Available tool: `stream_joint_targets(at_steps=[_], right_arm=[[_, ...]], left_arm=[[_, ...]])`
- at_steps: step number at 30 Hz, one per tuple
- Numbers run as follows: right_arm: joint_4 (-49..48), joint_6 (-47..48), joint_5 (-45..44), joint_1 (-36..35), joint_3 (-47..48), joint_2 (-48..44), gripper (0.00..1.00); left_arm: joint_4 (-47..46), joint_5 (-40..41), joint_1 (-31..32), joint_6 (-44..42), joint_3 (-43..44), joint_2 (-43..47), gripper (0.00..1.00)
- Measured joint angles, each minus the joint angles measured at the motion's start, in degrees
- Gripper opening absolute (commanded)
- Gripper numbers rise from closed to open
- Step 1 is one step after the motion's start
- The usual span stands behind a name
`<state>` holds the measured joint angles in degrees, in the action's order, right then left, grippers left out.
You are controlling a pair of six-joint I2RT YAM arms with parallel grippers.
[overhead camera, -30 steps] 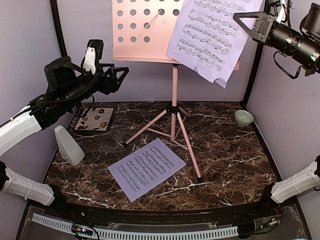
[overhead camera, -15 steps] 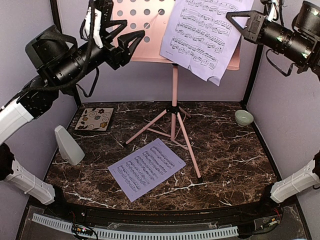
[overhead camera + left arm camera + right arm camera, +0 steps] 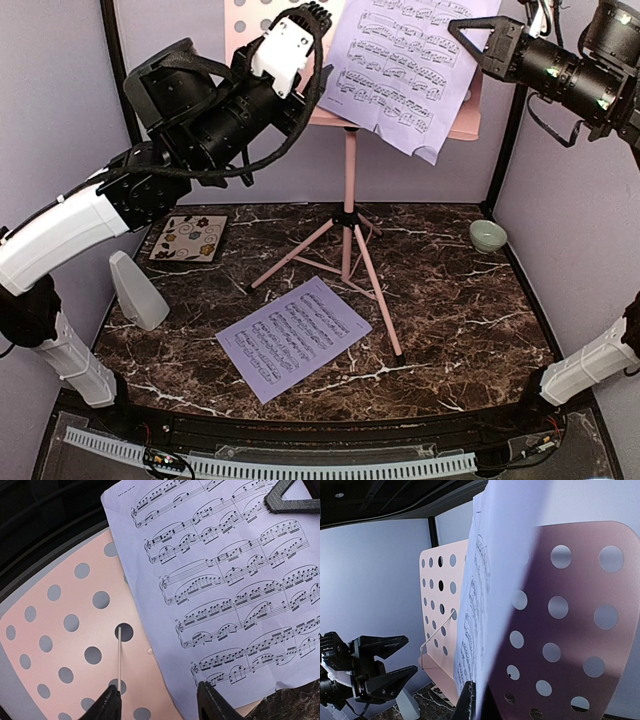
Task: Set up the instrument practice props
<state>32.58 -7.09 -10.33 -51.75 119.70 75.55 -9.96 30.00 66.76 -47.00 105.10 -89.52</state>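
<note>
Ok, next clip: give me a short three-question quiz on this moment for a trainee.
1. True or false: the right gripper is shut on the raised sheet-music page.
2. How many pages lie flat on the table?
3. The metronome stands: A) on the table, left of the pink music stand; B) on the stand's plate; C) on the flat page.
Key: 1 true; 2 one; 3 A.

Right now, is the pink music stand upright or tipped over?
Upright. The pink music stand has its pole vertical, its spread legs resting on the table, plate at the top.
</note>
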Motion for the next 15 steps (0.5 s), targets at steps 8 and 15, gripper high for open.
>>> stream_joint_targets(at_steps=[8, 15], right_arm=[[0.02, 0.09, -0.04, 0.0, 0.15, 0.46, 0.0], [0.02, 0.44, -1.27, 0.0, 0.42, 0.87, 0.0]], left_arm=[[-2.32, 7.58, -0.74, -4.7, 5.22, -2.43, 0.45], [9.42, 6.6, -4.72, 2.36, 15.28, -4.72, 0.43]])
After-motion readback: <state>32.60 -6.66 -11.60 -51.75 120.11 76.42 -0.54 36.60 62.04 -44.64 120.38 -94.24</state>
